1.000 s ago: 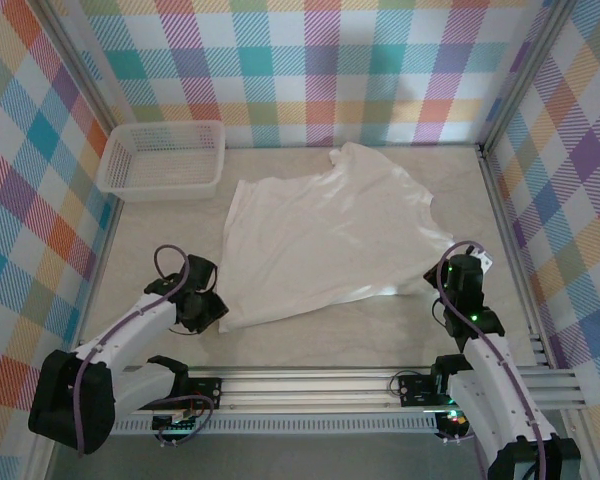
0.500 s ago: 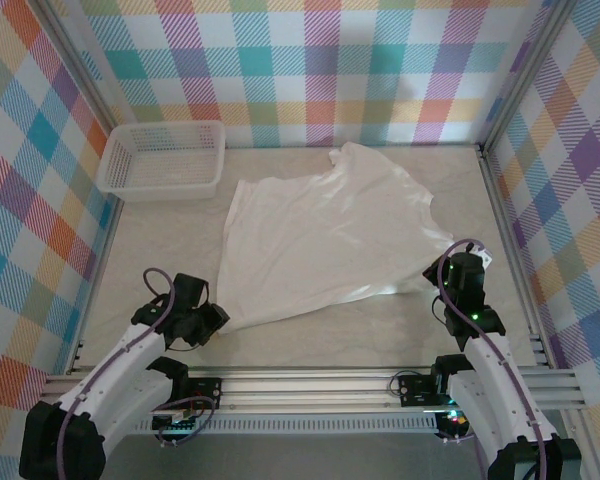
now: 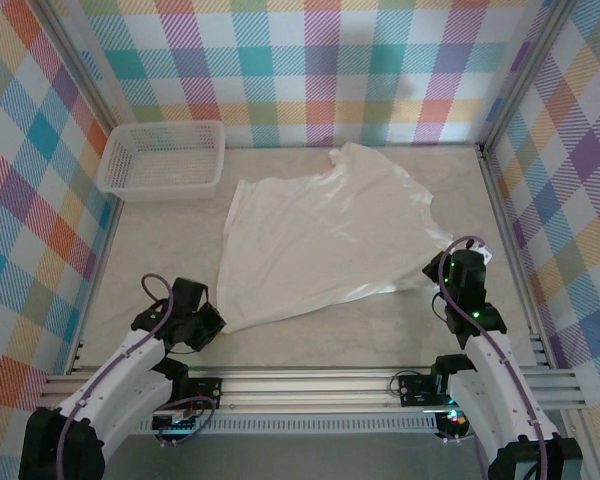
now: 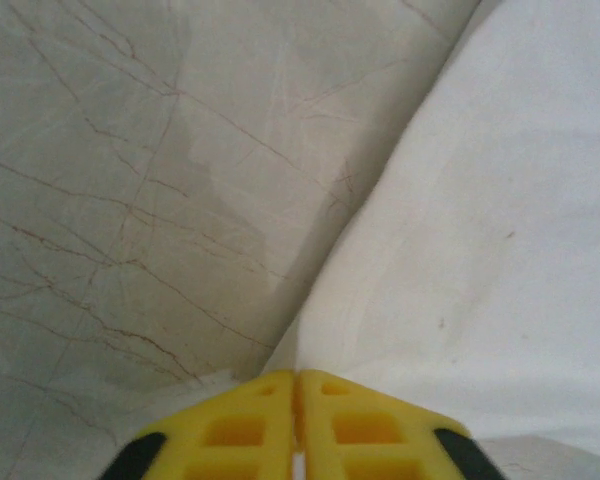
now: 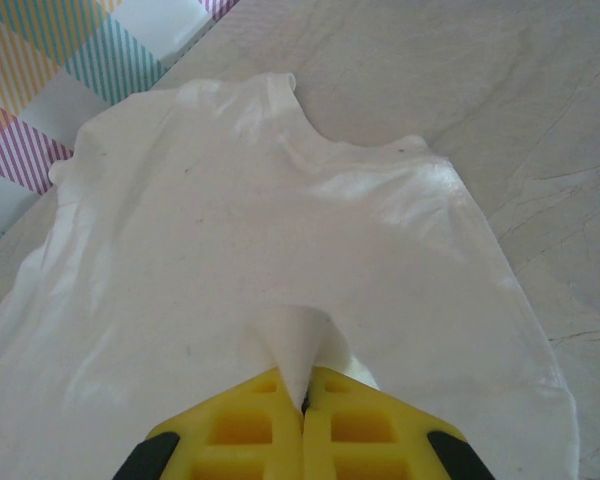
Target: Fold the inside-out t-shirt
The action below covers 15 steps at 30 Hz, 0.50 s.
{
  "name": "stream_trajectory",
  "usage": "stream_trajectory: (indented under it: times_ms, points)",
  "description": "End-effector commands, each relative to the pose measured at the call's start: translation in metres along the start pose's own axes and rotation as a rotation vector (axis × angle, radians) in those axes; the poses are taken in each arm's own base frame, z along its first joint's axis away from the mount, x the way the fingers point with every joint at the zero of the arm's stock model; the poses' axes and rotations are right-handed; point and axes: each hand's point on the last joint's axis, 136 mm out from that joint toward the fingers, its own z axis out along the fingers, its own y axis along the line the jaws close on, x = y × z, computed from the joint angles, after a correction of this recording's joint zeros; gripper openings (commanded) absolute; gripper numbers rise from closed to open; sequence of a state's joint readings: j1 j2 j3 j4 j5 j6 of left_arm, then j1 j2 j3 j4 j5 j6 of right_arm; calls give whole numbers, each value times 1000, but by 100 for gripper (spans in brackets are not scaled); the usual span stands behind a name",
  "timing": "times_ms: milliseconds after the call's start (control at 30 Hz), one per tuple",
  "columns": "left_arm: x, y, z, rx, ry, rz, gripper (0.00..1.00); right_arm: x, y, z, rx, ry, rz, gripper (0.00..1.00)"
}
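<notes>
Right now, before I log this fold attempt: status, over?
Copy: left gripper shut at t-shirt near corner, hold unconfirmed; right gripper shut on t-shirt edge, fabric pinched. t-shirt spread, unfolded. basket far left, apart.

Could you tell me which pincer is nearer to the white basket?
Left. The left pincer sits toward the arms from the basket; the right pincer is far to its right.
</notes>
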<state>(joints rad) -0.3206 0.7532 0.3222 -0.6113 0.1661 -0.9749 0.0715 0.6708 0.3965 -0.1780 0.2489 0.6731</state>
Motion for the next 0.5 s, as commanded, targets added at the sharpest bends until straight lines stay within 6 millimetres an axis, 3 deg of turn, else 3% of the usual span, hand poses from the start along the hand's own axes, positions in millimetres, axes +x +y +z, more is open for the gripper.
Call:
stream_trajectory:
  times_ms: [0,300,467]
  points:
    - [3,0,0,15,-1,6,0,-11,8,-3,-22,-26,9,0]
    - [-20,-21,-42,44,-129,24,0,-33,16,-15,-28,-98,-32,0]
    - [-26,-37,-51,65,-127,15,0,-46,25,-21,-48,-127,-68,0]
